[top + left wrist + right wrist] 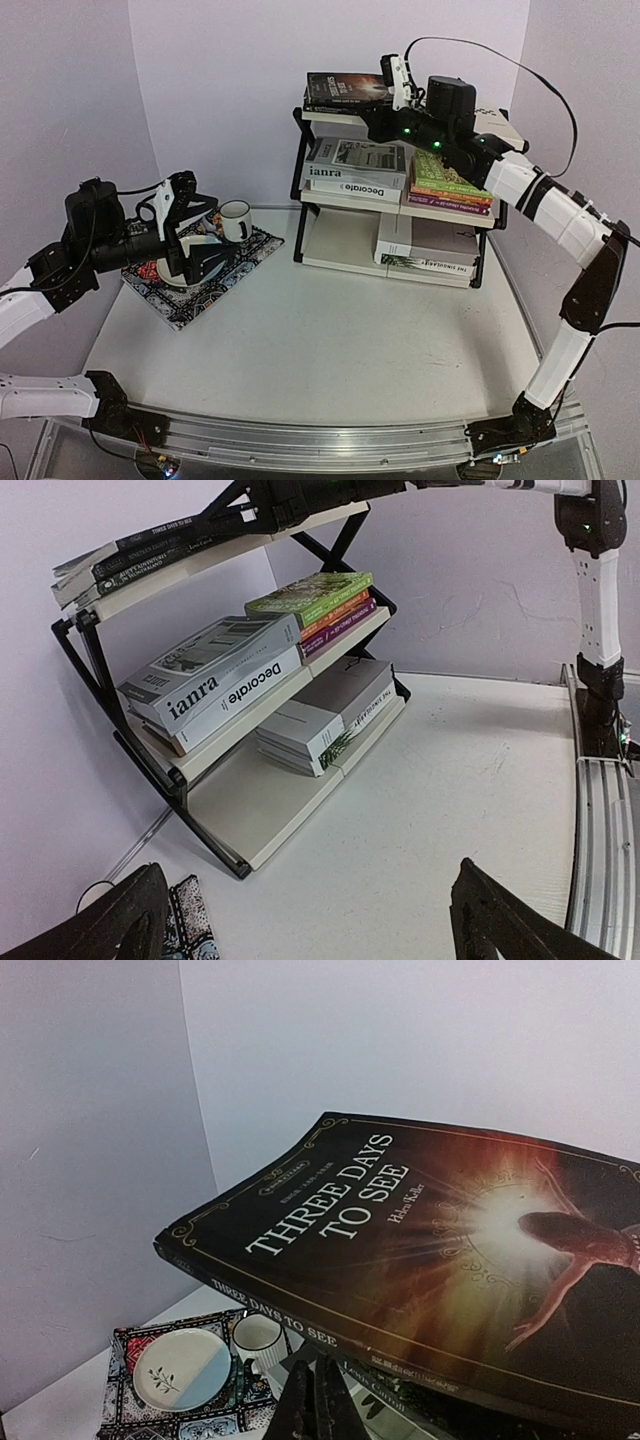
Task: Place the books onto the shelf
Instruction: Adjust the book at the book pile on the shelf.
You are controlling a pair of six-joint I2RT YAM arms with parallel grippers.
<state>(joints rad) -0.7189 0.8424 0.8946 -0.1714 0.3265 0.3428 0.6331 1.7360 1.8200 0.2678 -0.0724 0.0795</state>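
Note:
The shelf [303,215] stands at the back of the table with books on all three tiers. On its top tier a dark book, "Three Days to See" [345,90] [420,1250], lies on another dark book. The middle tier holds the grey "ianra" and "Decorate" books [355,170] [215,685] and a colourful stack with a green cover on top [450,185] [315,600]. White books [430,250] [325,715] lie on the bottom tier. My right gripper [397,85] [318,1405] is shut and empty, at the right edge of the top dark books. My left gripper [192,238] [310,930] hangs open and empty above the placemat.
A patterned placemat [230,268] [190,925] lies at the left of the table with a plate [170,272] [180,1370] and a white mug [236,220] [258,1332] on it. Purple walls close in the back and both sides.

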